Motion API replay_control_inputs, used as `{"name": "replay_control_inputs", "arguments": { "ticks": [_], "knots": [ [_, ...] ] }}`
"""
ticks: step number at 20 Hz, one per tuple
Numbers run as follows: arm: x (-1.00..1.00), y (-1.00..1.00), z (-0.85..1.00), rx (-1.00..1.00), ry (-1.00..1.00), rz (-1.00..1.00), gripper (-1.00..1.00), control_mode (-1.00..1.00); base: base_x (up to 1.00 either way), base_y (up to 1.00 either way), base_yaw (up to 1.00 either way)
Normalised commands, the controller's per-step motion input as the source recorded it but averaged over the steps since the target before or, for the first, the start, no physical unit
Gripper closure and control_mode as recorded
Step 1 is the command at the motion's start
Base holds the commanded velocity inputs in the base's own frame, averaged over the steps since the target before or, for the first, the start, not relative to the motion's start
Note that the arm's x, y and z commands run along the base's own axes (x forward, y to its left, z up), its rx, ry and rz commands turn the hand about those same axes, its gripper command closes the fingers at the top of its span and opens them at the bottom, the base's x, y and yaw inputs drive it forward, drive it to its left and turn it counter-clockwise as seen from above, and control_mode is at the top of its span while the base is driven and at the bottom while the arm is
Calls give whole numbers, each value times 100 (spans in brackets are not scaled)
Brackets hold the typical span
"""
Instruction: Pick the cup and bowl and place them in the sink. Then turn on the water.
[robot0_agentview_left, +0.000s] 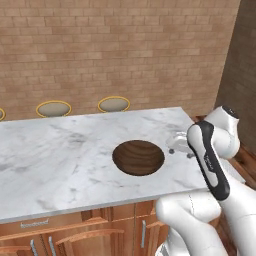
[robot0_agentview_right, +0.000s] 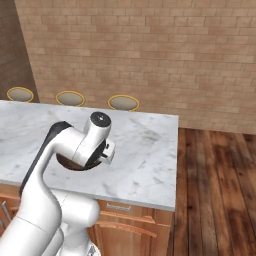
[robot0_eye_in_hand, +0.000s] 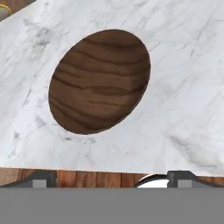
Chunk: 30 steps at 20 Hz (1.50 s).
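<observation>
The white arm comes up from the base at the near edge, folds at the elbow and reaches forward. Its dark-striped forearm slants up and away toward the far side. The wrist bends over so the hand faces down and forward. The gripper (robot0_agentview_left: 176, 143) sits on the left of the wrist in the left base view, partly hidden behind the forearm. Its jaws are spread as wide as they go, with nothing between the two dark fingertips (robot0_eye_in_hand: 43, 178).

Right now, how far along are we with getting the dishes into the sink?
Nothing looks done yet: the bowl sits empty on the marble counter. The gripper hangs above it near the counter's edge, jaws open and holding nothing. Grasping the bowl, moving both dishes and running the water remain.
</observation>
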Motion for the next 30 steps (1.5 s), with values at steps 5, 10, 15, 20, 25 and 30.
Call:
{"name": "replay_control_inputs", "arguments": {
  "ticks": [5, 10, 15, 20, 25, 30],
  "knots": [
    [48, 2, -18, 5, 12, -15, -100, -100, 0, 0, 0],
    [42, 0, -21, 4, 13, -11, -100, -100, 0, 0, 0],
    [33, 0, -29, 2, 8, -2, -100, -100, 0, 0, 0],
    [29, 0, -31, 1, 3, 0, -100, -100, 0, 0, 0],
    [25, 0, -26, 4, 1, 0, -100, -100, 0, 0, 0],
    [17, 4, -26, 9, 0, 0, -100, -100, 0, 0, 0]
  ]
}}
